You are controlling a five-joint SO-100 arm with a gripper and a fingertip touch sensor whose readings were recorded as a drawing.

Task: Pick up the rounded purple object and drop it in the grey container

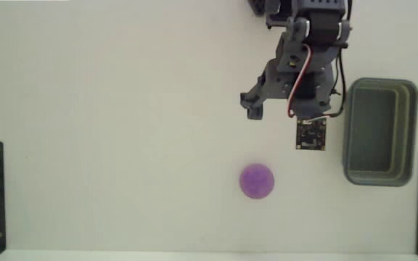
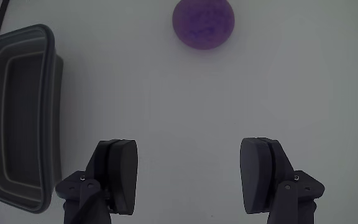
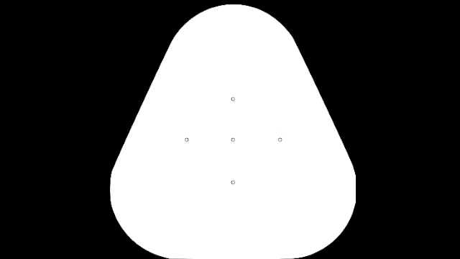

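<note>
So the purple ball is just sitting on the white table, out in the open and touching nothing. In the fixed view it's a bit right of center and low, roughly 5 o'clock from the middle of the picture. In the wrist view the same ball is way up at 12 o'clock, partly cut off by the top edge.

The gripper is spread wide with nothing between the two dark fingers, only bare table. The ball is well ahead of the fingertips, not between them. In the fixed view the gripper hangs at about 12 o'clock from the ball, clearly apart from it, with a little camera board dangling off its right side.

The grey container stands at about 2 o'clock from the ball in the fixed view, near the right edge, just beside the arm. The wrist view shows it at 9 o'clock, with only a dark inside visible.
</note>
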